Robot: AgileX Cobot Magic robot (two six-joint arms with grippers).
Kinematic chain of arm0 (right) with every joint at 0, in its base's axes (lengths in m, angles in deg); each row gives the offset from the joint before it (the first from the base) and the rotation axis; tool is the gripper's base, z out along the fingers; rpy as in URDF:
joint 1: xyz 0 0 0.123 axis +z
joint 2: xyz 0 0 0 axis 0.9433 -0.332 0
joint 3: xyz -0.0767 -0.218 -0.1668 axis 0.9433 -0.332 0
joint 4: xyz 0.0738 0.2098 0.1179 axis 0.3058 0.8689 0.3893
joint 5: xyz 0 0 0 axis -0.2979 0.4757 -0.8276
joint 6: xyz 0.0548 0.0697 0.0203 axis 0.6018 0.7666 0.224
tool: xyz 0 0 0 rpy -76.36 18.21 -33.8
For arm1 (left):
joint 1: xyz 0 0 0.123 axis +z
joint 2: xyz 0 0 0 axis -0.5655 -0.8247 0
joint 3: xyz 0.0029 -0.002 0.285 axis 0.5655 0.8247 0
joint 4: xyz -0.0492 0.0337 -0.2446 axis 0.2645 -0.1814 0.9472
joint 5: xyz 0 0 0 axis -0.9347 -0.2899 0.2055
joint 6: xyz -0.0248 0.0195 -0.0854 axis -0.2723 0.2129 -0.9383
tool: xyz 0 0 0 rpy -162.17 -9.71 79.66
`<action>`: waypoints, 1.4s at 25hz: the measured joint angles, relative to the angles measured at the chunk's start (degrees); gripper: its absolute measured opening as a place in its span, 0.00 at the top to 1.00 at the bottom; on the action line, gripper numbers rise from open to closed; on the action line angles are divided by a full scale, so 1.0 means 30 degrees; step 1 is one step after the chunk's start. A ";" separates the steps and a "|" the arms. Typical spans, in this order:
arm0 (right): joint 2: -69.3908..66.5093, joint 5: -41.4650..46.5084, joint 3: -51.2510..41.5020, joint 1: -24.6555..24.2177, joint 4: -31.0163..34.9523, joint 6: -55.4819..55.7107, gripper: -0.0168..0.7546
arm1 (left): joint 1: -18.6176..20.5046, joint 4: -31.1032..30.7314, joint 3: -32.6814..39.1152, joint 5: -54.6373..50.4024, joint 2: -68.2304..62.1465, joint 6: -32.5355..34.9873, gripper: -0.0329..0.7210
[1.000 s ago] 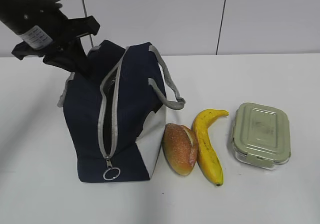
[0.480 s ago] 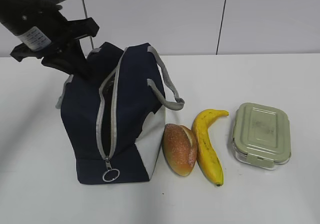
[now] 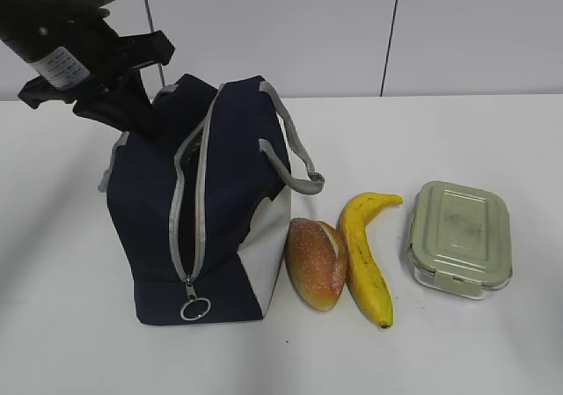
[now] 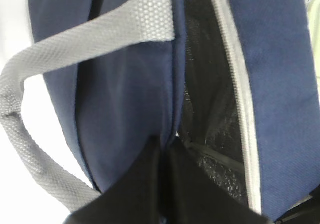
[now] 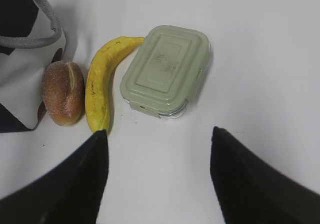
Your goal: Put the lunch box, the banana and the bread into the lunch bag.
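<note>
The navy lunch bag (image 3: 220,193) stands on the white table with its zipper open. My left gripper (image 3: 145,118) is at the bag's far left top. In the left wrist view it (image 4: 164,141) is shut on the fabric edge of the bag (image 4: 125,84) beside the open slit, where silver lining shows. The bread (image 3: 317,261) lies against the bag's right side. The banana (image 3: 365,254) lies right of it, and the lunch box (image 3: 459,237) further right. My right gripper (image 5: 157,134) is open and empty, above the table in front of the lunch box (image 5: 165,72), banana (image 5: 100,84) and bread (image 5: 62,92).
The zipper's ring pull (image 3: 195,307) hangs at the bag's near bottom end. A grey handle (image 3: 295,162) loops out toward the bread. A white wall runs behind the table. The right arm does not show in the exterior view.
The bag's top has shifted slightly left with my left gripper, and its slit gapes a little wider. Over the last half second only my right gripper moves.
</note>
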 joint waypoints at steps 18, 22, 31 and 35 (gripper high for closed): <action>-1.2782 -0.3870 0.2059 -0.0366 0.6569 -0.5490 0.36 | 0.0000 0.0000 0.0000 -0.0017 0.0000 0.0000 0.96; -1.3844 -0.3385 0.2355 -0.2540 0.9262 -0.8246 0.36 | 0.0000 0.0000 0.0000 -0.0017 0.0000 0.0000 0.96; -1.6862 -0.1546 0.2686 -0.5916 1.4706 -1.3209 0.38 | 0.0000 0.0000 0.0000 -0.0034 0.0000 0.0000 0.96; -1.9108 0.0183 0.3688 -0.7173 1.5892 -1.4330 0.37 | 0.0000 0.0000 0.0000 -0.0034 0.0000 0.0000 0.96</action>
